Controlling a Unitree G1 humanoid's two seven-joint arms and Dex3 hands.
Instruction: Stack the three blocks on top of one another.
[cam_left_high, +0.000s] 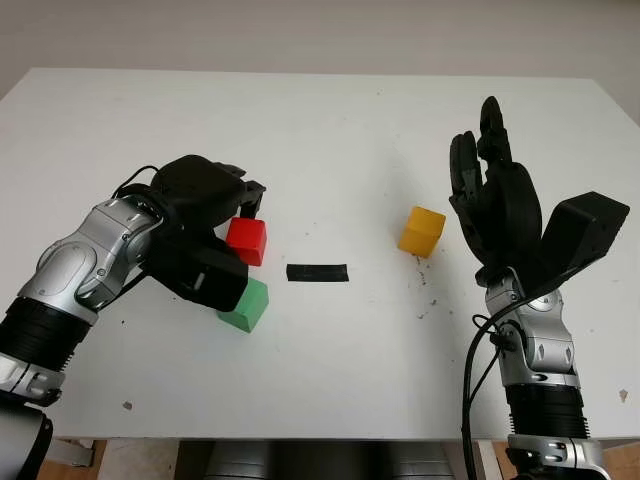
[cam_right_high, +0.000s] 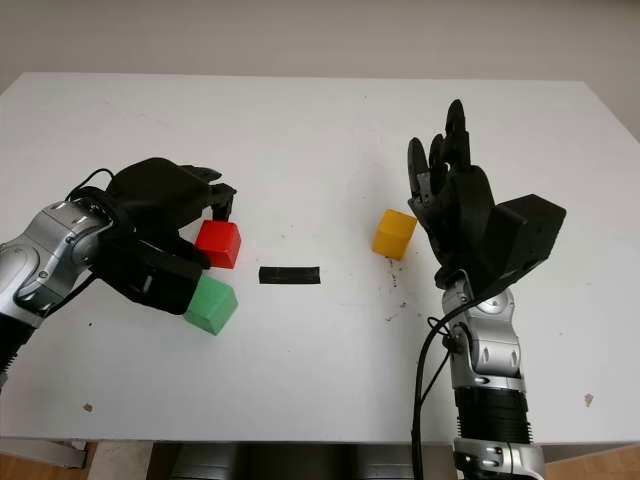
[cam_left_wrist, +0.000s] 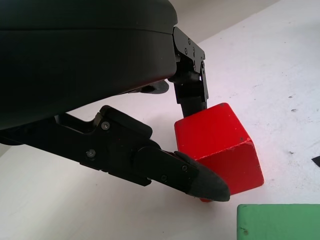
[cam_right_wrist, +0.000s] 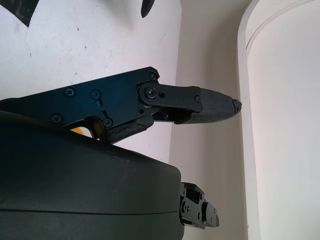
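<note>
**Left Hand Closing on Red Block as Stacking Gets Under Way**

Nearest the robot, at about seven o'clock from the table's centre, a green cube-shaped block (cam_left_high: 245, 305) is sitting flat on the white table (cam_left_high: 330, 120), partly tucked under the black shell of the left hand (cam_left_high: 205, 235). Just beyond it, at about nine o'clock from the centre, a red cube-shaped block (cam_left_high: 247, 240) is standing on the table, close beside the green one but not on it. The left hand is reaching around the red block: in the wrist view one finger (cam_left_wrist: 192, 95) is standing behind the cube and another is crossing its near face, apparently touching it, though the block is sitting on the table and a firm grip cannot be confirmed.

A short strip of black tape (cam_left_high: 317, 272) is lying at the centre. At about three o'clock a yellow cube-shaped block (cam_left_high: 421, 231) is resting alone, well apart from the other two. Just beside it, farther right, the right hand (cam_left_high: 495, 205) is standing upright above the table, open and holding nothing.

No block is stacked yet, so this looks like the first pick. The next move likely calls for closing securely on the red cube, lifting it clear, and setting it squarely on the green one without nudging that block aside.
</note>
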